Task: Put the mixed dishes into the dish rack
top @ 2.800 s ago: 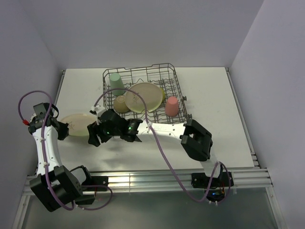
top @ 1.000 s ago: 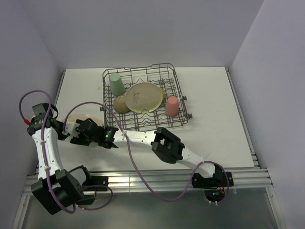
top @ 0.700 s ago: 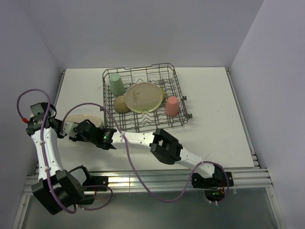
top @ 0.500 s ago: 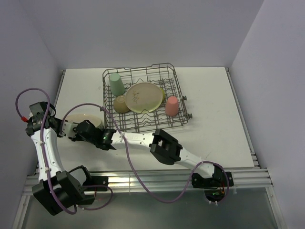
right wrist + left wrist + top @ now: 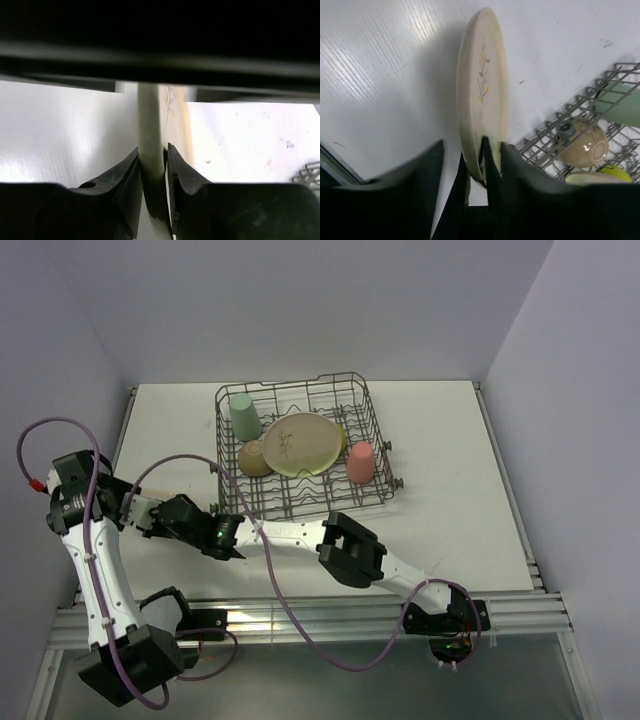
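Observation:
A cream plate with a leaf sprig stands on edge above the table, left of the dish rack. My right gripper is shut on its rim, one finger on each face. My left gripper straddles the same lower edge with its jaws apart and a gap on the left side. In the top view the left gripper and the right gripper meet at the table's left and hide the plate. The rack holds another cream plate, a mint-green cup and a coral-pink cup.
A beige upturned dish sits in the rack's near-left part, and a lime-green piece shows behind the racked plate. The right arm stretches across the table's front. The left wall is close beside the left arm.
My right gripper has closed on the plate's rim. My left gripper has opened off it and has risen. The plate now stands more on edge.

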Available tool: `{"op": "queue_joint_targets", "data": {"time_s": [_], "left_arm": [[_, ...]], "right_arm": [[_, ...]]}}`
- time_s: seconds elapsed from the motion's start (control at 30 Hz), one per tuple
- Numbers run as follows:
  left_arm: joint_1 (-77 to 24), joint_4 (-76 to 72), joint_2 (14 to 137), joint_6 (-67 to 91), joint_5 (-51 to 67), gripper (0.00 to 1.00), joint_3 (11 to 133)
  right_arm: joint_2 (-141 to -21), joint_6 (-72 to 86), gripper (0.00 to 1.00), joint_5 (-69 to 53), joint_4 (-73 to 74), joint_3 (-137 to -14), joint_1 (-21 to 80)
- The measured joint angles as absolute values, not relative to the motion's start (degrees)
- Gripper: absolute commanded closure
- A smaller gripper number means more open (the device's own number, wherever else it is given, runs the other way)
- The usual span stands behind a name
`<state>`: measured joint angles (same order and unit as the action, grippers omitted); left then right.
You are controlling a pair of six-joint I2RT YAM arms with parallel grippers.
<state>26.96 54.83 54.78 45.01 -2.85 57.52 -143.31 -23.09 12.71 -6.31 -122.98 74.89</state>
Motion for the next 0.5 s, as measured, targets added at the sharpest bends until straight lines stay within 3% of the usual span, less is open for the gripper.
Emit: {"op": "queue_joint_targets", "data": {"time_s": [0.2,0.5], "left_arm": [[26.9,57.9,49.9,45.1,-5.7,0.13,62.6],[26.9,59.4,48.6,44.2,-5.8,0.01,66.5]], "right_arm": [[-140.3,-19.0,1.0,11.1,-8.3,-122.2,76.2],[-138.4,-16.1,1.0,9.3,-10.3,-121.0,76.7]]}}
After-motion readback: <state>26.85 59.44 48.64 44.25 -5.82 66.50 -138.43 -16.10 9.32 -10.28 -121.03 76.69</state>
